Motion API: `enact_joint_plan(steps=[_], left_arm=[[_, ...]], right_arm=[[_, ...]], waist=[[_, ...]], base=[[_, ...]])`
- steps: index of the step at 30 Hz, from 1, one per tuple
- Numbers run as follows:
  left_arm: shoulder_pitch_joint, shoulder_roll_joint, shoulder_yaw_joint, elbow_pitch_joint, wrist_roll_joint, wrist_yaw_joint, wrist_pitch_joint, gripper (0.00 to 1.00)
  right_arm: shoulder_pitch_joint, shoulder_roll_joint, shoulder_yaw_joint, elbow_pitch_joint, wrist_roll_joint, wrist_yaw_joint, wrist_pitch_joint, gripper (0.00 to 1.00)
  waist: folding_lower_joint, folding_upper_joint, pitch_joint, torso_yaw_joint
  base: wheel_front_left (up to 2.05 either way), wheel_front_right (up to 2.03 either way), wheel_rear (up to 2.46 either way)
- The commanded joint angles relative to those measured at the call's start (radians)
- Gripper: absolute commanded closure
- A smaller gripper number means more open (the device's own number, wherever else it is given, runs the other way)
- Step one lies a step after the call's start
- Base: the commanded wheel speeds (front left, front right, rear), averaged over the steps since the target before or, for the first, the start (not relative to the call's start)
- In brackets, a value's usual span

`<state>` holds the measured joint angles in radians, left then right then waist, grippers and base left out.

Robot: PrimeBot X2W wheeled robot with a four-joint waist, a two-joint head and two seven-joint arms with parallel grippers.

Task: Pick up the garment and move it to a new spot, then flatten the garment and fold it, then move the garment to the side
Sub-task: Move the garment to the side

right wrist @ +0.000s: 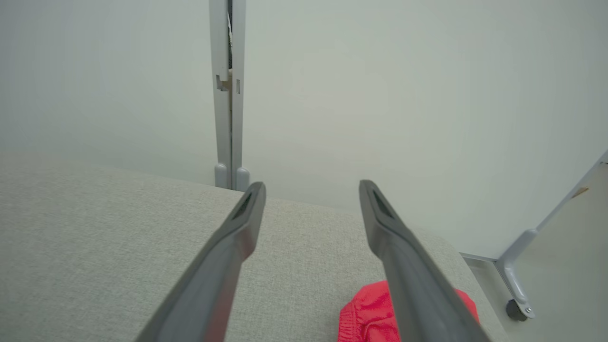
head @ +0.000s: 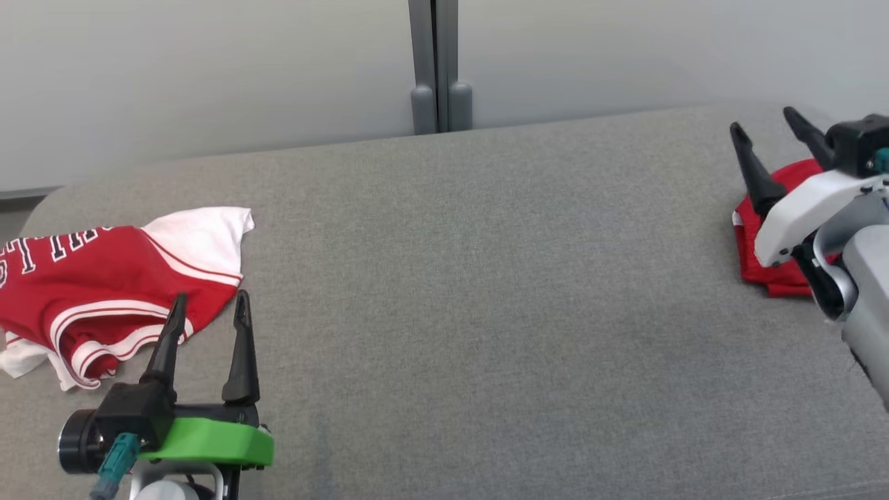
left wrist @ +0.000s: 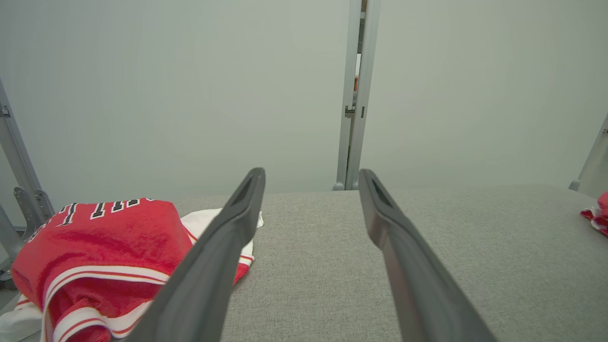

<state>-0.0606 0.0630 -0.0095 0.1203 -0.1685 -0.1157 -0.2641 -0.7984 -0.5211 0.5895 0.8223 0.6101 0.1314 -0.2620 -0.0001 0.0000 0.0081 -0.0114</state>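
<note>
A crumpled red and white garment (head: pixel 104 285) with black lettering lies at the left end of the grey padded surface (head: pixel 486 278). My left gripper (head: pixel 210 298) stands open at its right hem, holding nothing, the left fingertip overlapping the cloth's edge. In the left wrist view that garment (left wrist: pixel 95 237) sits left of the open left gripper (left wrist: pixel 311 175). At the far right my right gripper (head: pixel 764 121) is open above a small bunched red cloth (head: pixel 771 271). The right wrist view shows the red cloth (right wrist: pixel 365 313) under the right finger of the open right gripper (right wrist: pixel 312 187).
Pale partition panels joined by a grey post (head: pixel 437 69) stand just behind the surface's far edge. A panel foot with a caster (right wrist: pixel 515 308) is on the floor beyond the right end. The red cloth (left wrist: pixel 598 213) also shows at the right edge of the left wrist view.
</note>
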Motion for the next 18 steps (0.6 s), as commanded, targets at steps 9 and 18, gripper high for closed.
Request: enact_joint_plan(steps=[9,18], left_arm=[[0.051,-0.004,0.025,-0.002,-0.003,-0.007,0.0,0.0],[0.065,-0.009,-0.006,0.038,-0.006,-0.013,0.0,0.0]], right_arm=[[0.391,0.107,-0.342,-0.337,-0.193,-0.001,-0.003,0.0],[0.65,0.254,-0.522,-0.529,-0.312,-0.001,-0.003,0.0]], waist=[[0.0001,0.0,-0.053,0.006],[0.0001,0.0,-0.055,0.014]], base=[[0.0,0.0,0.0],[0.0,0.0,0.0]])
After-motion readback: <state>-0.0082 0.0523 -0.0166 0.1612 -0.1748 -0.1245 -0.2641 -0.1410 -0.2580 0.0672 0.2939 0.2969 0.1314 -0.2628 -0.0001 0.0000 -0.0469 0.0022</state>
